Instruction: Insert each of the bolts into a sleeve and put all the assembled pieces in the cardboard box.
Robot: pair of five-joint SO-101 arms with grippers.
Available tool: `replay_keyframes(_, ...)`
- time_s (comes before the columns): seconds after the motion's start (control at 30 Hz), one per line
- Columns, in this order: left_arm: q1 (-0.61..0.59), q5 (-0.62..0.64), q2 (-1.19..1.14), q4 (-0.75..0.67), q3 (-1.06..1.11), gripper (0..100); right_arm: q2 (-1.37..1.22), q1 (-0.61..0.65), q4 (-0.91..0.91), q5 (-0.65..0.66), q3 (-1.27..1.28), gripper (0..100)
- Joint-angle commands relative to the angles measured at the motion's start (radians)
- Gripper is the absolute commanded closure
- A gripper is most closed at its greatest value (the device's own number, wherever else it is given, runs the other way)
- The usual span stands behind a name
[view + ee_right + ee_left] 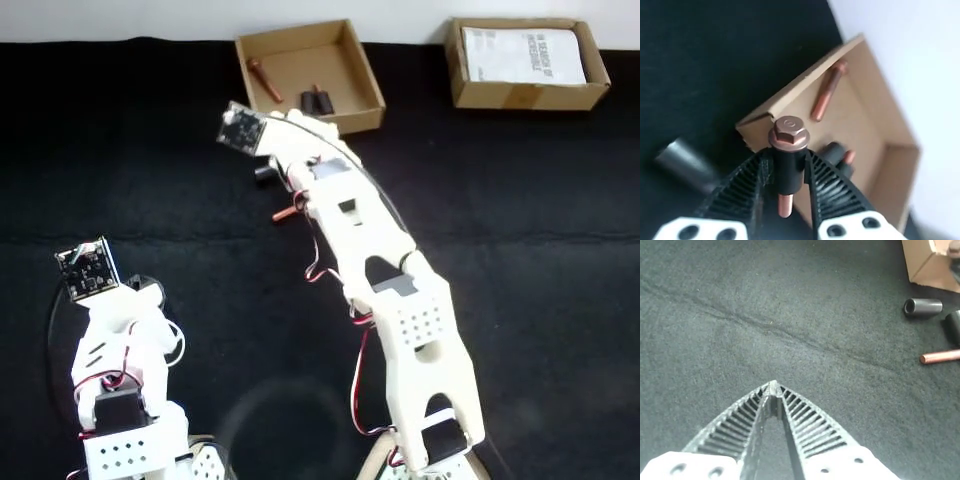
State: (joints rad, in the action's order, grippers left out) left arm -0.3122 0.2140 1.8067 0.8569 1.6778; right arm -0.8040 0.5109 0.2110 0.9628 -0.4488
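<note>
**Right gripper (786,159) closed on one sleeve (788,172) with its bolt (789,134), beside the cardboard box (366,85)**

Black cloth (520,260) covered the whole table. A faint crease (755,322) ran across it, and a white wall (140,18) bounded its far edge. The right arm (405,300) lay stretched far across the cloth towards the cardboard box, which stood open at the far edge. The left arm (120,340) stood folded close to its base at the near left. A second box (520,97) sat well apart to the right of the first and held a printed sheet (525,55).

The fingers of the right gripper pressed on both sides of the black sleeve. The bolt passed through this sleeve, with its hex head above and its shank tip showing below. In the right wrist view the pair stood in front of the near corner of the cardboard box. The left gripper (773,386) hung over bare cloth, its fingertips meeting with nothing between them.

Inside the cardboard box lay one bare bolt (265,80) and, apart from it, two sleeves side by side, a bolt tip showing at one. On the cloth just outside the box lay a loose sleeve (923,306) on its side. Near it lay a loose bolt (940,357), partly under the right arm in the high view.
</note>
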Motion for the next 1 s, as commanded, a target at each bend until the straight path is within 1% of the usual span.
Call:
replay_keyframes(0.0,-0.013,0.006,0.016,0.006,0.018,99,0.033,0.002,-0.111,0.078,-0.071,99.1)
replay_keyframes(0.17,-0.012,0.006,0.016,0.006,0.018,99,0.073,0.002,-0.111,0.087,-0.127,99.1)
replay_keyframes(0.33,-0.013,0.006,0.016,0.006,0.018,99,0.096,0.002,-0.113,0.104,-0.114,99.1)
replay_keyframes(0.47,-0.013,0.006,0.016,0.008,0.018,99,0.079,0.001,-0.145,0.218,-0.070,99.1)
replay_keyframes(0.53,-0.013,0.006,0.016,0.017,0.018,99,0.061,0.001,-0.242,0.279,-0.044,99.1)
replay_keyframes(0.67,-0.013,0.006,0.016,0.021,0.018,99,0.001,0.001,-0.501,0.511,-0.022,99.1)
replay_keyframes(0.73,-0.012,0.006,0.016,0.021,0.018,99,-0.047,0.001,-0.572,0.635,-0.022,99.1)
replay_keyframes(0.8,-0.012,0.006,0.016,0.025,0.018,99,-0.088,0.001,-0.611,0.720,-0.024,99.1)
replay_keyframes(0.9,-0.010,0.006,0.016,0.028,0.018,99,-0.122,0.001,-0.642,0.755,-0.024,96.6)
replay_keyframes(0.97,-0.008,0.006,0.016,0.029,0.018,99,-0.122,-0.002,-0.628,0.753,-0.024,89.0)
